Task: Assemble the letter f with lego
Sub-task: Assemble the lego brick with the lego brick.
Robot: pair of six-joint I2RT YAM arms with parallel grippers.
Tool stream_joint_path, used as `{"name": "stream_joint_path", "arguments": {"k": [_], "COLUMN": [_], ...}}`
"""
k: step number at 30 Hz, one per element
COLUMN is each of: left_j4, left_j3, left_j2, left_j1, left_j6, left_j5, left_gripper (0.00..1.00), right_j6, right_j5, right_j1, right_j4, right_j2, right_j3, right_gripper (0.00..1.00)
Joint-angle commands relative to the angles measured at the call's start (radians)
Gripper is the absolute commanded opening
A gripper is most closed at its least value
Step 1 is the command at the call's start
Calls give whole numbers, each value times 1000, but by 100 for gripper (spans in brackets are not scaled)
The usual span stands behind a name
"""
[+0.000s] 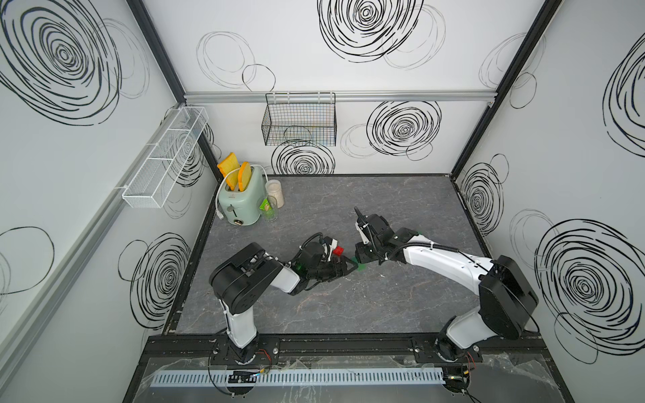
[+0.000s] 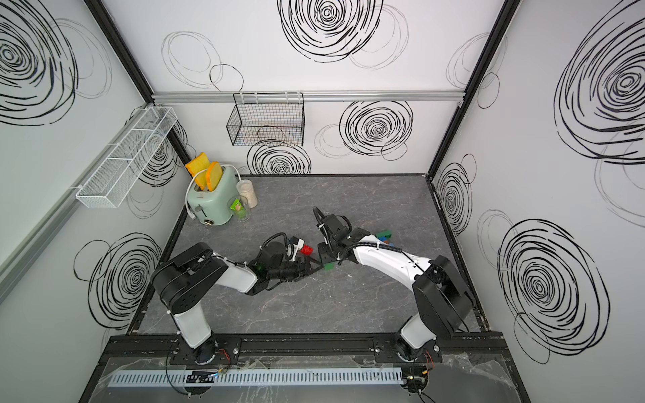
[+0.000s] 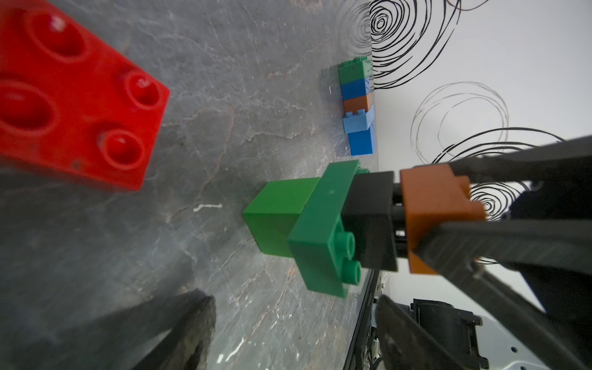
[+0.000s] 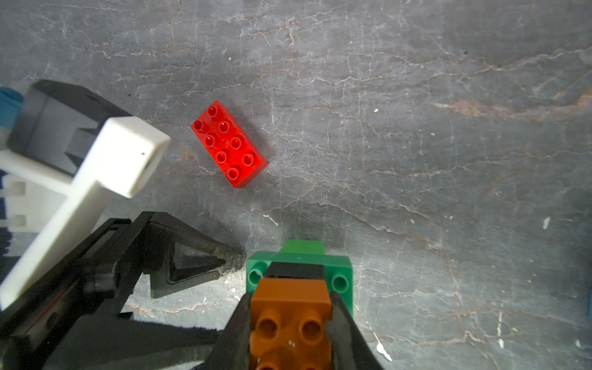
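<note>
My right gripper (image 4: 290, 301) is shut on an orange brick (image 4: 290, 323) that tops a small lego stack. Below it sit a black brick (image 3: 368, 221), a green oblong brick (image 3: 323, 230) and a green square brick (image 3: 278, 217). The stack (image 2: 328, 267) is upright near the table's middle, and I cannot tell whether it touches the table. My left gripper (image 3: 294, 299) is open just left of the stack, with nothing between its fingers (image 4: 224, 259). A loose red oblong brick (image 4: 229, 144) lies studs up behind them. A second lego stack (image 3: 357, 109) lies by the right wall.
A mint toaster (image 1: 239, 200) with bread, a jar (image 1: 274, 193) and a glass (image 1: 268, 209) stand at the back left corner. A black wire basket (image 1: 300, 120) hangs on the back wall. A white mesh shelf (image 1: 164, 160) hangs on the left wall.
</note>
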Motion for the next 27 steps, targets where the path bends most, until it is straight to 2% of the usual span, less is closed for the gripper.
{"name": "stream_joint_path", "arguments": {"k": [1,10,27], "left_j4": [31,25,23], "left_j3": [19,20,25], "left_j2": [24,29,39], "left_j1": [-1,4,18], "left_j6": [-1,6,9], "left_j5": [-1,-2,11], "left_gripper": [80,80,80], "right_j6": [-24,-57,-101], "right_j5": [-1,-12,-55], "right_j1": [9,28,36], "right_j4": [-20,-13,-62], "right_j2": [26,16,95], "right_j3": [-55,-115,-116], "right_gripper": [31,31,32]}}
